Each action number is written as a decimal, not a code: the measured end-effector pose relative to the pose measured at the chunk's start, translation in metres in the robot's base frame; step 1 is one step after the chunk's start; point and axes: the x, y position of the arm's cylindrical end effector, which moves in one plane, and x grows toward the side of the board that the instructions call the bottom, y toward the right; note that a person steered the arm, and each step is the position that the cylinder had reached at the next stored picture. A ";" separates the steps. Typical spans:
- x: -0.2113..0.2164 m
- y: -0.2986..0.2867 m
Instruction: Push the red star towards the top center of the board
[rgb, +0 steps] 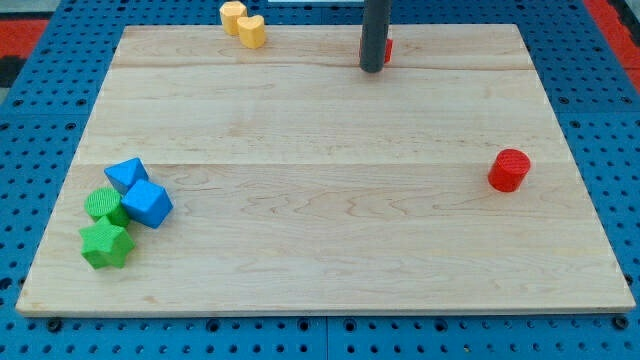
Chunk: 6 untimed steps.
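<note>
My tip (371, 68), a bare rod with nothing to open or close, hides most of the red star (387, 47) near the worktop's (320, 250) top edge, right of center. Final step: nudge it leftward.

lab bench setup, you can tell: wooden board (320, 200) sits on a blue perforated mounting plate (40, 120), small 3d-printed-looking coloured blocks on it, dark rod coming straight down from the view's top. no household items.
</note>
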 end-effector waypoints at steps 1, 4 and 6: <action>-0.003 0.023; -0.040 0.069; -0.068 -0.044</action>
